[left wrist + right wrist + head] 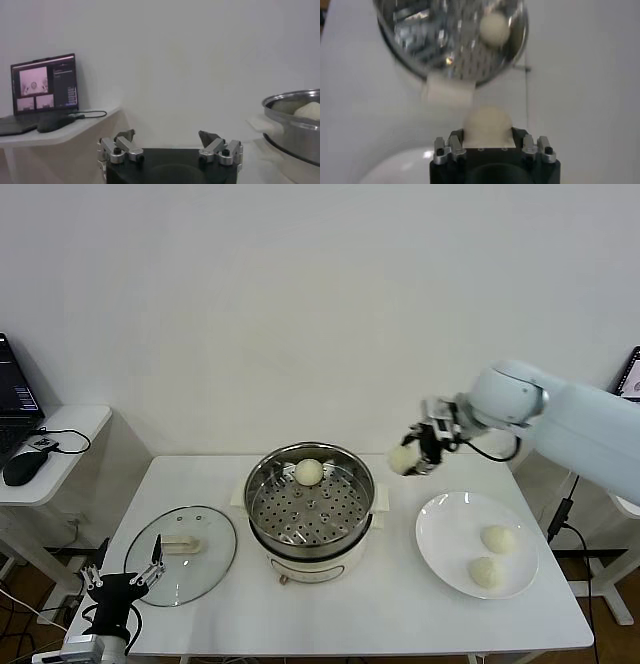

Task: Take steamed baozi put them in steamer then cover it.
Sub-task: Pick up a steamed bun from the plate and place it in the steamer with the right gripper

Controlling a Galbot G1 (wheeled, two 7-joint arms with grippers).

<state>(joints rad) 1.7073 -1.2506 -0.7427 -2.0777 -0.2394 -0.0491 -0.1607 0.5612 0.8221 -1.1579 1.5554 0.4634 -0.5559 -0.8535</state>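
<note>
You have one small cream-white dough bun (308, 472) in the round shiny steel steamer basket (265, 476). Your right gripper (412, 458), pinching a second bun (402, 460), hangs between basket and flat white plate (450, 529), where two buns (497, 539) wait. The clear glass lid (180, 555) lies on the table beside the spread, idle left gripper (122, 579), so covering is left.

One bun (402, 460) hangs in the air just right of the steamer (311, 506), another (308, 472) sits at the back of its steel basket, two (497, 538) (487, 572) lie on the plate, and the glass lid (181, 555) rests flat on the table, left of the steamer.
</note>
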